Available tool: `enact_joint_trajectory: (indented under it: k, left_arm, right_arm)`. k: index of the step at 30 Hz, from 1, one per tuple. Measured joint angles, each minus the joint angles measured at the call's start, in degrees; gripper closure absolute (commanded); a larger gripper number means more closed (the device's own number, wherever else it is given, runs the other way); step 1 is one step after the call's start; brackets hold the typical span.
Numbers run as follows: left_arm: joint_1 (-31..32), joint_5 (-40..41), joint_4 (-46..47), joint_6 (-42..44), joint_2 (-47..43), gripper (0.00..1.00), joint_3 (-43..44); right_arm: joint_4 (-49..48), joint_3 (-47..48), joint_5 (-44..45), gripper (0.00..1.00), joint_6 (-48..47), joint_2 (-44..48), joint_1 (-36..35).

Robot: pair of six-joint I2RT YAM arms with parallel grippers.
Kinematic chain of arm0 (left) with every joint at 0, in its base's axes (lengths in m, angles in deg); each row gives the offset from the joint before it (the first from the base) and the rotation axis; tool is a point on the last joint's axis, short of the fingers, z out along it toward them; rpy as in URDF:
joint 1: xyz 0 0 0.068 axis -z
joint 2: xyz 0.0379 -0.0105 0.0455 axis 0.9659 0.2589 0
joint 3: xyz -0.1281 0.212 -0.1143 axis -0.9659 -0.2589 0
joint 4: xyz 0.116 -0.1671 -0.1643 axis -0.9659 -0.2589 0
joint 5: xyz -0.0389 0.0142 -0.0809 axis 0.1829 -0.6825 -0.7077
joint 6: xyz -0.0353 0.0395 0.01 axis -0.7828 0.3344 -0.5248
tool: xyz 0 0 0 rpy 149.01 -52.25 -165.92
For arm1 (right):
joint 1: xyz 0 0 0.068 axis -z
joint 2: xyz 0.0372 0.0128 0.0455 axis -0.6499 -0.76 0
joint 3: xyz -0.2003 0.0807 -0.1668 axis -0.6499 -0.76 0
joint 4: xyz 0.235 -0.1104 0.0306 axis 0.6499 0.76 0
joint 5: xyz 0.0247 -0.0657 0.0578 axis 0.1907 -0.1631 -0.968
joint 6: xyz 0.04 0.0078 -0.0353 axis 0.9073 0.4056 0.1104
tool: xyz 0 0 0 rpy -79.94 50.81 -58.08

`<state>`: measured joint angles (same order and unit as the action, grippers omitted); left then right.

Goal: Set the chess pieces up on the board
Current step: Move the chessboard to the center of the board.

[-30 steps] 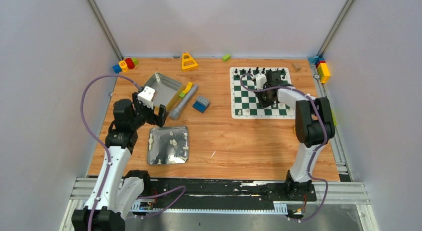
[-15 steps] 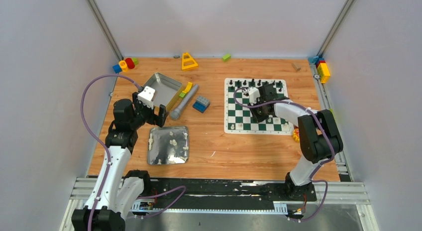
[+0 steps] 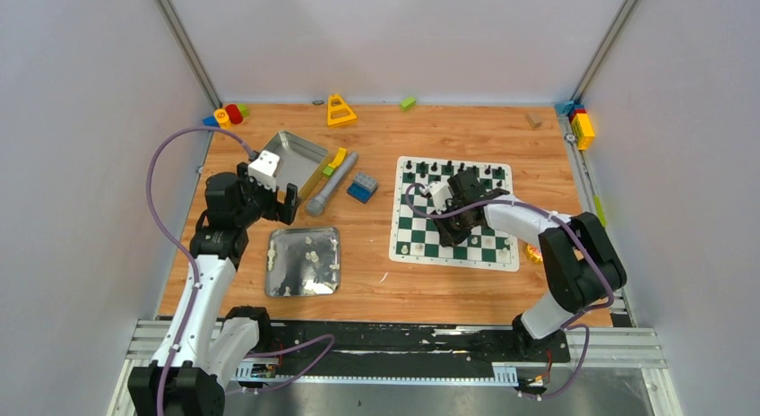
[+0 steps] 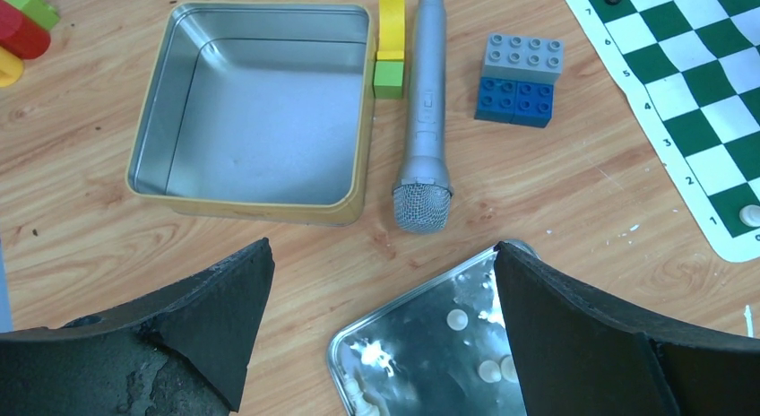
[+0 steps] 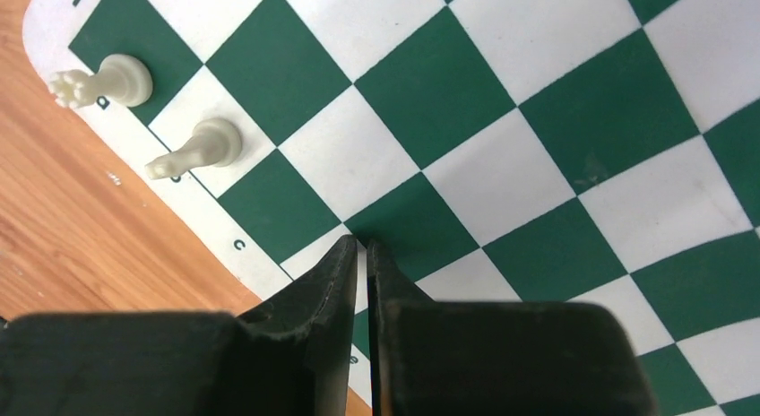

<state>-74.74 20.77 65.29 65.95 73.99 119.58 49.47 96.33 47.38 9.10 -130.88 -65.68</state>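
The green and white board (image 3: 414,229) lies right of centre, slightly skewed. Black chess pieces (image 3: 448,170) line its far edge. Two cream pieces (image 3: 410,248) stand at its near left corner, also in the right wrist view (image 5: 193,151). My right gripper (image 3: 459,217) is shut, its tips (image 5: 363,247) down on the board near the c-file edge, holding nothing I can see. Several cream pieces (image 3: 310,255) lie in the flat silver tray (image 3: 280,281). My left gripper (image 3: 268,210) is open and empty, hovering over the tray's far left corner (image 4: 358,344).
A deep metal tin (image 3: 291,160), a yellow and green block (image 3: 334,160), a grey microphone (image 3: 330,185) and a blue-grey block (image 3: 362,187) lie behind the tray. Coloured blocks sit at the far corners (image 3: 224,116) (image 3: 581,125); a yellow triangle (image 3: 340,111) at the back.
The board has slid left and towards the near edge with my right gripper on it, turning slightly. The left arm has barely moved.
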Motion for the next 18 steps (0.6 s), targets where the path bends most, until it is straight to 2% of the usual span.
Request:
enact_joint_trajectory:
  k: [9,18]
  left_arm:
    - [0.0,0.96,-0.33,0.33,0.9,0.0,0.11]
    - [0.0,1.33,-0.33,0.39,1.62,0.0,0.39]
  right_arm:
    - [1.6,-0.96,-2.1,0.92,-0.5,0.81,-4.85]
    - [2.56,-2.86,-2.43,0.95,-2.93,2.69,-12.92]
